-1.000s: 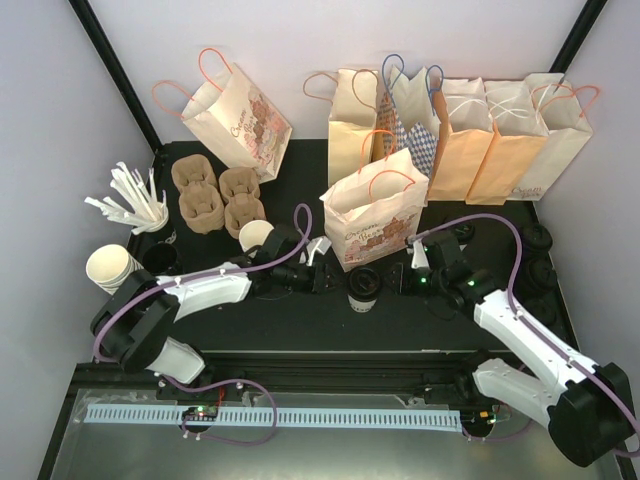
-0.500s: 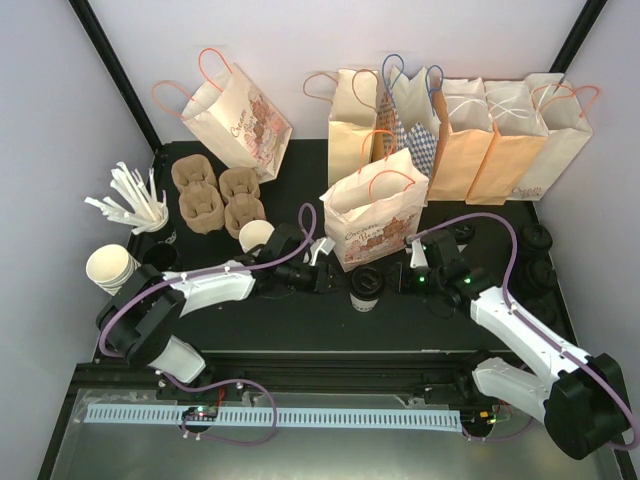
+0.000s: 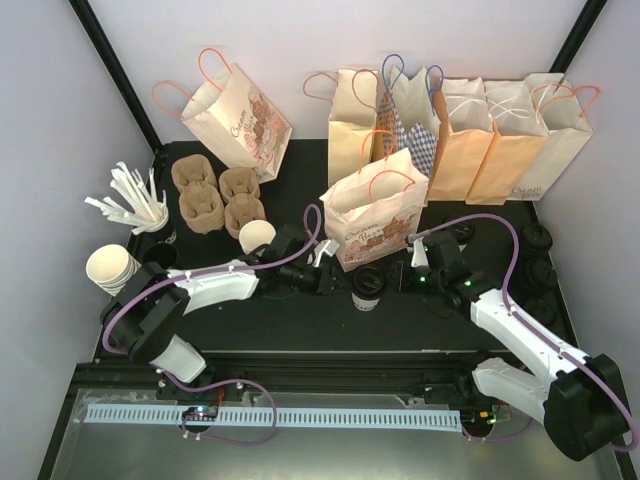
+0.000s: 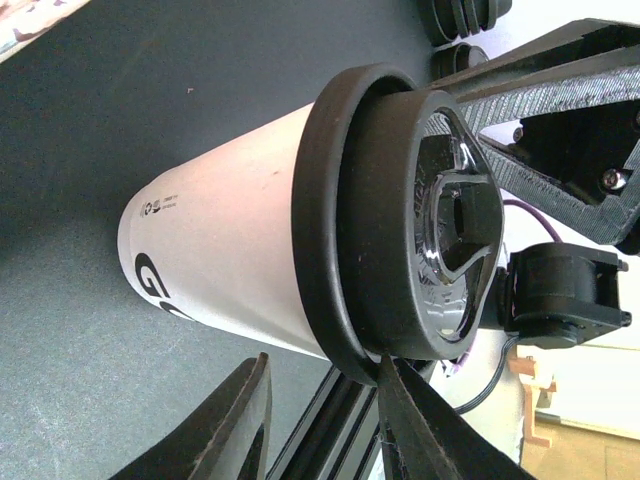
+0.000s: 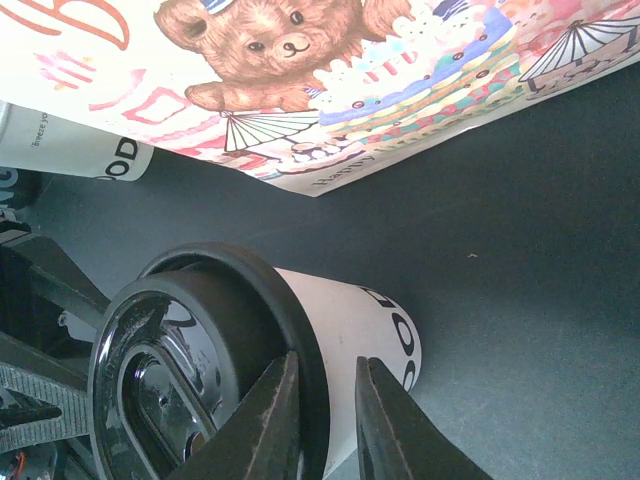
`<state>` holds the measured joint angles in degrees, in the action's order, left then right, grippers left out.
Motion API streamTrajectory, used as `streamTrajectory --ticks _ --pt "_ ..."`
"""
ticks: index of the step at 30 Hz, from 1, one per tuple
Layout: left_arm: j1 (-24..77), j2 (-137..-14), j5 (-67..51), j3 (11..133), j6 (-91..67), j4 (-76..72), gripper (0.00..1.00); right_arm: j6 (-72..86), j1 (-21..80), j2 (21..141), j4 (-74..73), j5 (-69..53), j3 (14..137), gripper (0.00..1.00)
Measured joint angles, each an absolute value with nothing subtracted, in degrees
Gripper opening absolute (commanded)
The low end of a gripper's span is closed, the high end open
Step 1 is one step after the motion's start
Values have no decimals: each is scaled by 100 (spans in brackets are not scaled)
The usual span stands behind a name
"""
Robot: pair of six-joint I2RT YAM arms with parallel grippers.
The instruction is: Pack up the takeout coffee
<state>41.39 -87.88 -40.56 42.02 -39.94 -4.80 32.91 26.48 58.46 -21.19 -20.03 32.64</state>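
Note:
The takeout coffee (image 3: 366,287), a white paper cup with a black lid, stands upright on the black table just in front of the bear-printed paper bag (image 3: 375,215). My left gripper (image 3: 338,281) reaches it from the left. In the left wrist view its jaws (image 4: 323,362) stand apart astride the lid's rim; one finger touches the lid (image 4: 400,220), the other is clear of the cup wall (image 4: 230,260). My right gripper (image 3: 398,280) flanks the cup from the right. Its jaws (image 5: 327,356) stand narrowly open astride the rim, with a strip of white wall (image 5: 350,330) showing between them.
Several paper bags (image 3: 470,140) line the back, and one more (image 3: 235,120) leans at the back left. Cardboard cup carriers (image 3: 215,195), a lidless cup (image 3: 257,236), stacked cups (image 3: 110,268) and a cup of stirrers (image 3: 135,200) fill the left. Loose black lids (image 3: 540,260) lie along the right edge.
Both grippers have drawn in closer to the cup from either side. The right jaws have narrowed round the lid's rim. The cup still stands on the table.

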Motion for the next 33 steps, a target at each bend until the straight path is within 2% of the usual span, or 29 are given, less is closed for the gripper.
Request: streamTrajectory --ticks 22,33 --pt "4633 -8774 -3741 4228 -4425 -604 34 3155 2630 6689 -2298 -2010 3986 21" --pt "4740 -8530 -3323 4219 -4501 -510 43 3138 2687 6785 -2773 -1743 4353 26"
